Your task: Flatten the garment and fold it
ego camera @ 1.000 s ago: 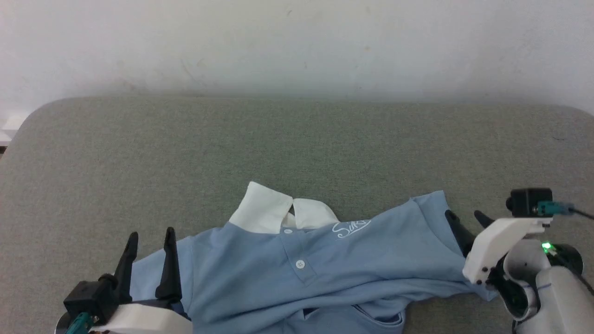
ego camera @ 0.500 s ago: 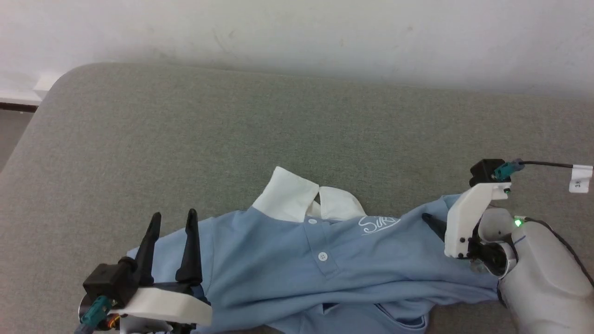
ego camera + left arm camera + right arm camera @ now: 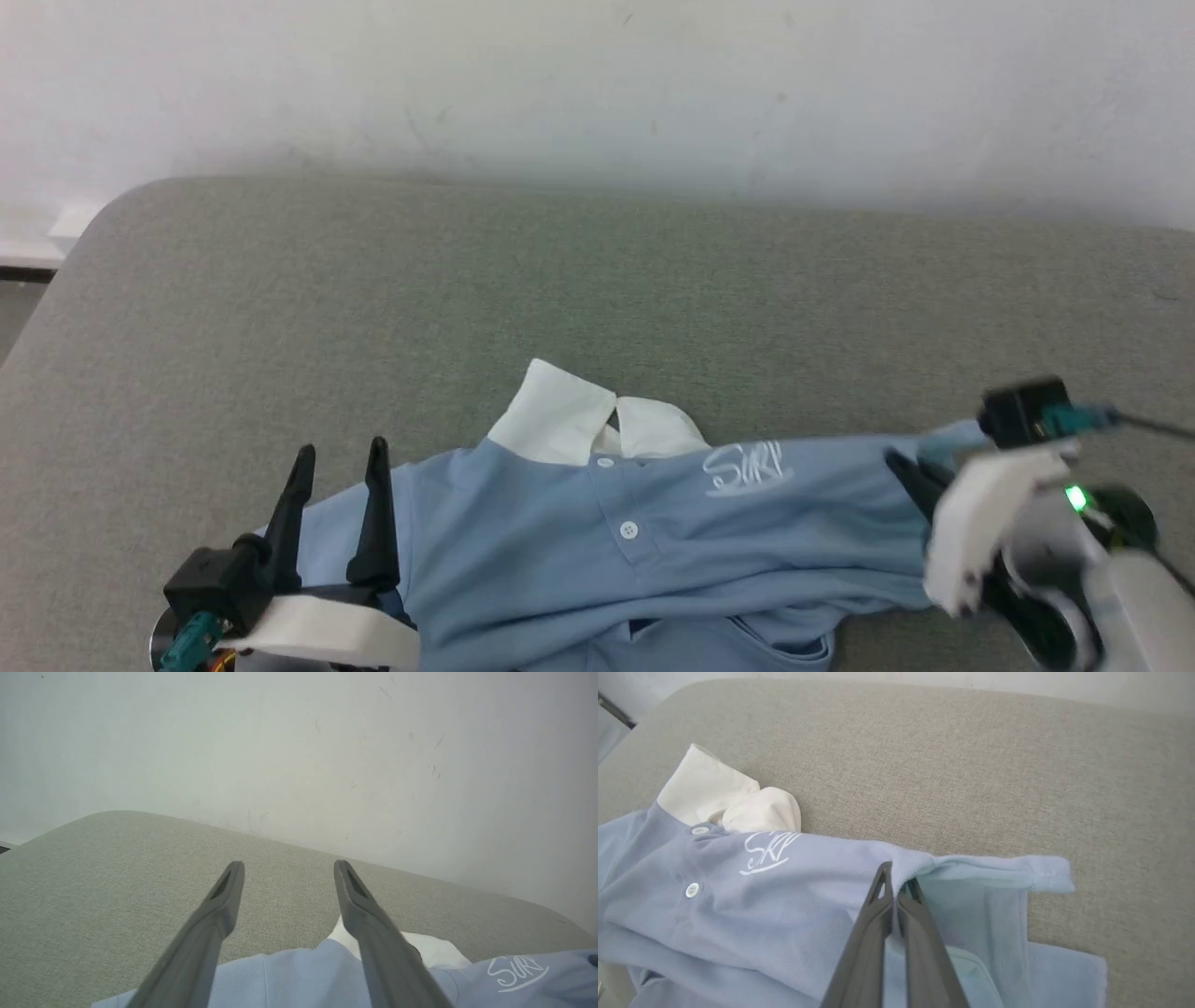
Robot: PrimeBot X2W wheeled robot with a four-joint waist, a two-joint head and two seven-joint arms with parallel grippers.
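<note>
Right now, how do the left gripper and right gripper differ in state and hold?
The left gripper is open; the right gripper is shut. The left gripper holds nothing, poised over one end of the blue polo shirt; the right gripper pinches shirt fabric by the sleeve at the other end. Both have two dark fingers.

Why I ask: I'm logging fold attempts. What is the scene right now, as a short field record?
garment: light blue polo, front up, rumpled
collar: white, on the side toward the wall
support: grey surface
left end effector: open, over the garment's edge, gripping nothing
right end effector: shut on the garment beside a sleeve opening
fold status: not yet flattened or folded
</note>
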